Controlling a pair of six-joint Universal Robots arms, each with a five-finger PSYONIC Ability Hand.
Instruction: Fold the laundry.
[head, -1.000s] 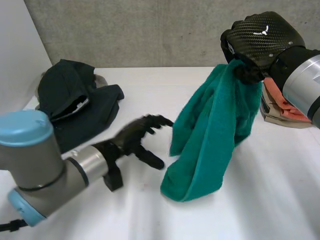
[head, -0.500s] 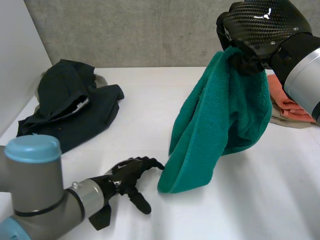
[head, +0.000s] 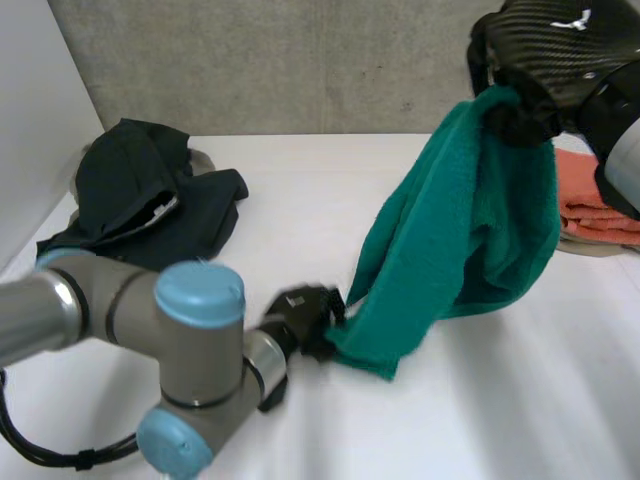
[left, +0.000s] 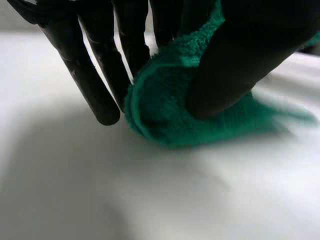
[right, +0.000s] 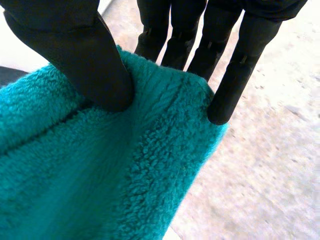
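Markings: a small white mark sits on the woven-pattern back of the right hand (head: 560, 60); it is too small to read.
Task's thing: the teal towel (head: 470, 230) hangs over the right half of the white table (head: 300, 180), slanting from high near the far right down towards the middle.
Right hand: raised well above the table and clamped on the towel's top edge. In its wrist view the thumb presses into the pile from one side and the fingers (right: 240, 60) stand behind the cloth.
Left hand: the left hand (head: 305, 320) is low at the table's middle, nearer the front edge, and holds the towel's lowest corner. In its wrist view the thumb pins the folded corner against the fingers (left: 100, 85), just above the tabletop.
Left arm: the left arm (head: 190, 350) bends across the front left of the table and hides part of that hand.
Dark clothes: the dark clothes (head: 150, 200) lie in a rumpled heap at the far left corner, well apart from the towel.
Folded cloths: the salmon folded cloths (head: 600, 210) are stacked at the right edge, partly hidden by the towel and the right arm.
Backdrop: a grey concrete wall (head: 280, 60) rises along the far edge.
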